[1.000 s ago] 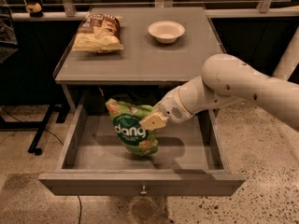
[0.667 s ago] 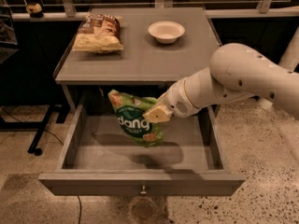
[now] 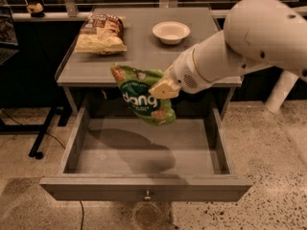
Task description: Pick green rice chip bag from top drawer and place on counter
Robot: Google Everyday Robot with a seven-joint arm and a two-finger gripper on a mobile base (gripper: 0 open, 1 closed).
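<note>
The green rice chip bag (image 3: 142, 98) hangs in the air, held by its upper right edge in my gripper (image 3: 162, 89), which is shut on it. The bag is above the open top drawer (image 3: 144, 188) and level with the front edge of the counter (image 3: 144, 51). The drawer is pulled out, and its grey floor shows only the bag's shadow. My white arm comes in from the upper right.
A brown-and-yellow chip bag (image 3: 100, 34) lies at the counter's back left. A white bowl (image 3: 171, 31) stands at the back centre. A dark stand with a cable is on the floor at the left. The floor is speckled stone.
My gripper has lifted the green bag up out of the drawer to about counter height. The arm has risen.
</note>
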